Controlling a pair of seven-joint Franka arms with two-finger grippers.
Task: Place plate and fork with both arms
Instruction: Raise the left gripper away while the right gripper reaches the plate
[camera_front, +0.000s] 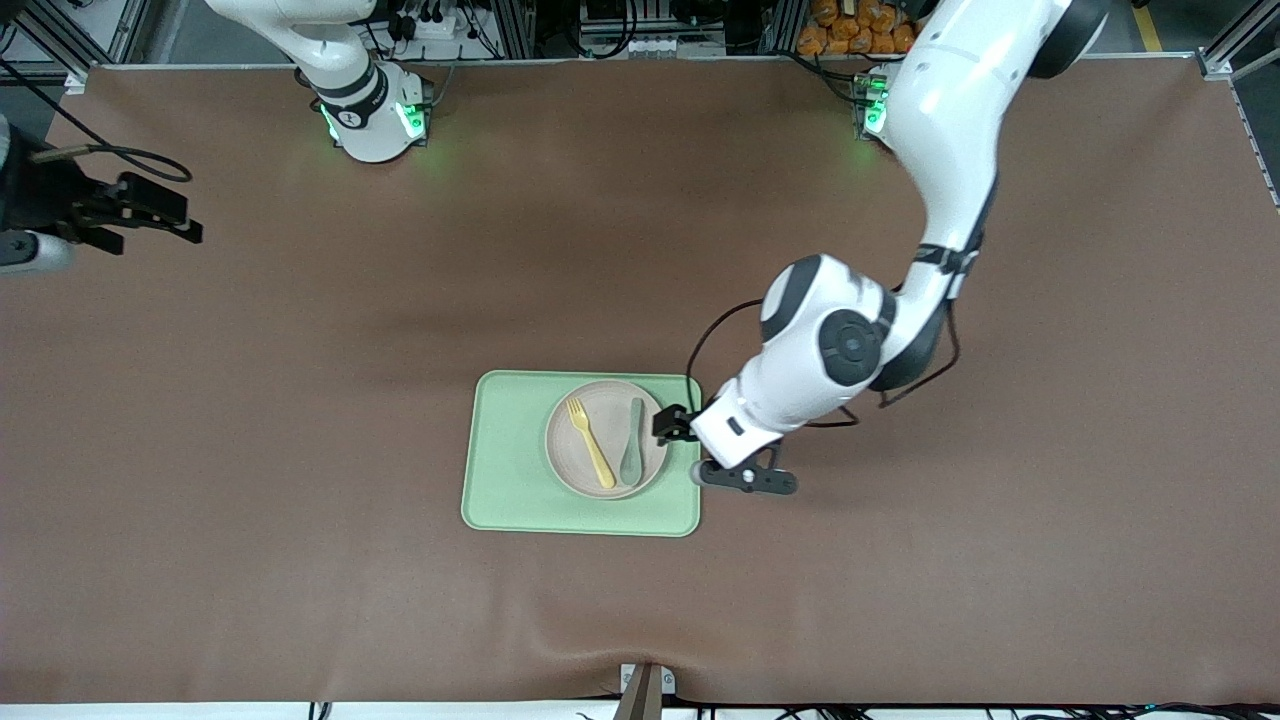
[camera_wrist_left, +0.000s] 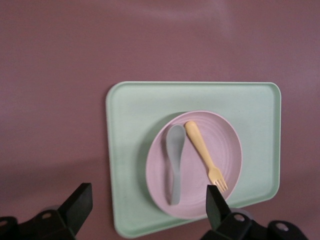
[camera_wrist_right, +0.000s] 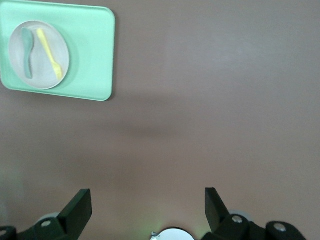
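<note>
**Plate and fork down on tray, both grippers empty**

Left gripper (camera_wrist_left: 147, 210) fingers spread wide, holding nothing, over the tray (camera_front: 505, 470) edge toward the left arm's end. Plate (camera_front: 607, 438) sits in that half of the tray; fork (camera_front: 590, 442) and grey-green spoon (camera_front: 632, 442) lie on it, likely just released. Right gripper (camera_wrist_right: 147, 210) open, moving over bare table (camera_front: 300, 420). Nothing obstructs retreat.

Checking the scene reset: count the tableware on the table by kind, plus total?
Tray: 1
Plate: 1
Fork: 1
Spoon: 1
Total: 4
</note>
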